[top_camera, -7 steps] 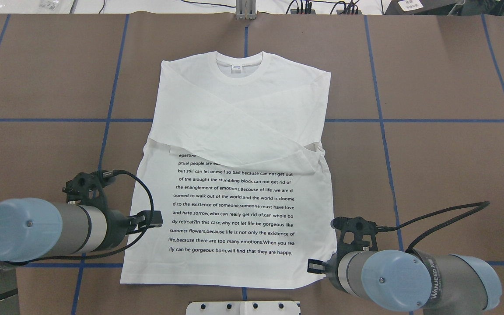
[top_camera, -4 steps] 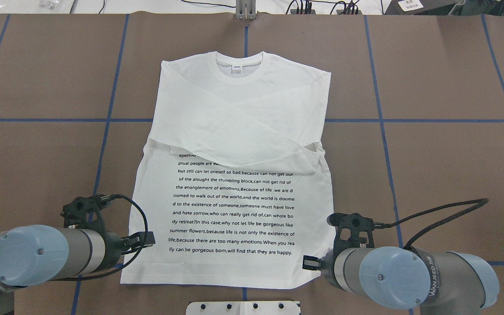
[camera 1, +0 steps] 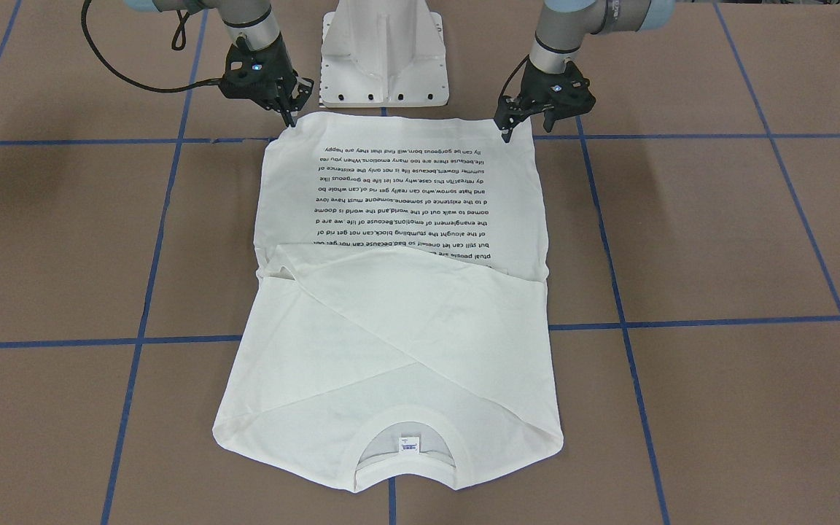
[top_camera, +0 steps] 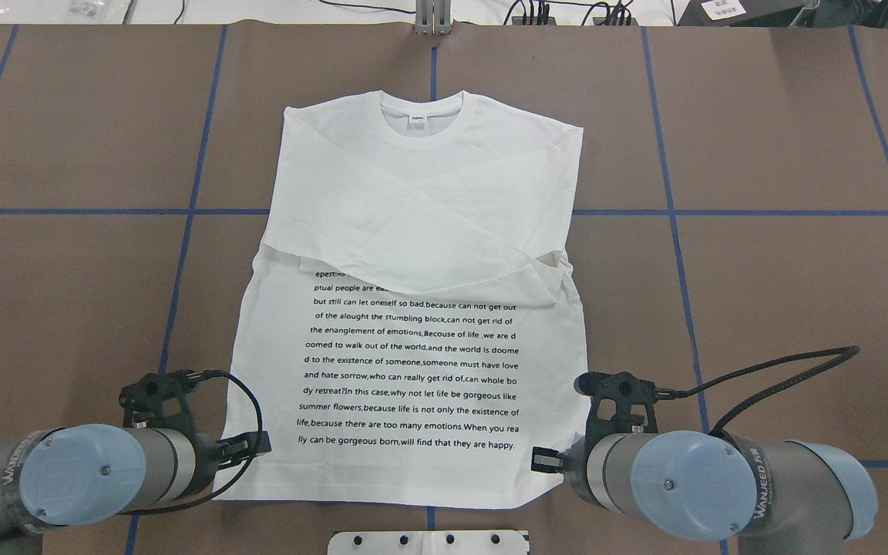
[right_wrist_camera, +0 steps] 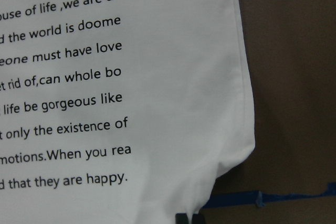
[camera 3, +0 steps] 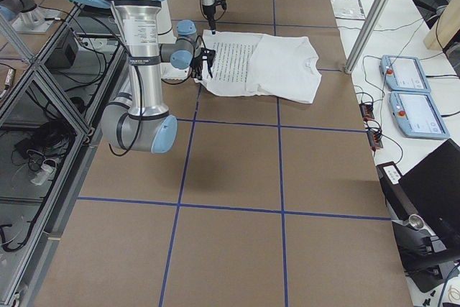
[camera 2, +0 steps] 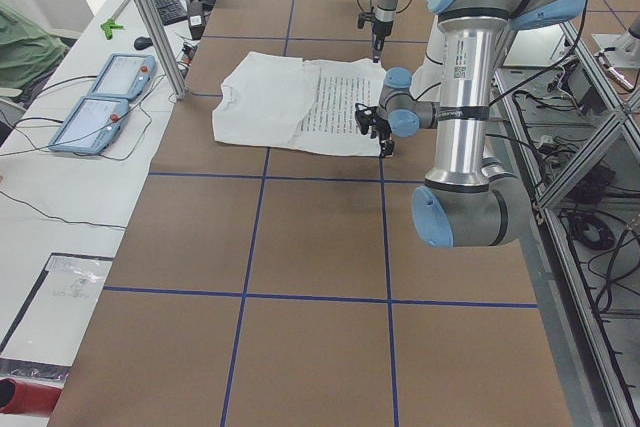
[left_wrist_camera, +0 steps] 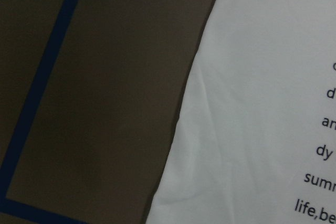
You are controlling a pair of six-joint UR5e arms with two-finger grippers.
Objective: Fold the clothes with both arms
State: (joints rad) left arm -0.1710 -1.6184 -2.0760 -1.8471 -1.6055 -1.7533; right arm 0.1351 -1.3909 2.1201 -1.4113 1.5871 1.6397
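The white T-shirt [top_camera: 413, 231] lies flat on the brown table, collar far from me, and both sleeves are crossed over the chest. Its black text block [top_camera: 413, 362] faces up on the near half. My left gripper [top_camera: 259, 445] hovers at the near-left hem corner. In the front view it [camera 1: 528, 131] has its fingers apart and holds nothing. My right gripper [top_camera: 544, 460] is at the near-right hem corner. In the right wrist view its fingertips [right_wrist_camera: 182, 219] stand close together on the hem edge. The front view shows the right gripper [camera 1: 291, 117] as a single point on that corner.
The white pedestal [camera 1: 383, 51] stands just behind the hem between my arms, and it also shows in the overhead view [top_camera: 428, 542]. Blue tape lines [top_camera: 190, 216] grid the table. Black cables [top_camera: 768, 370] loop off both wrists. Two pendants [camera 2: 105, 97] lie on a side table.
The left arm has drawn back toward me along the shirt's side. The left gripper went from mid-hem height down to the near-left corner. The right gripper shifted slightly inward onto the near-right corner.
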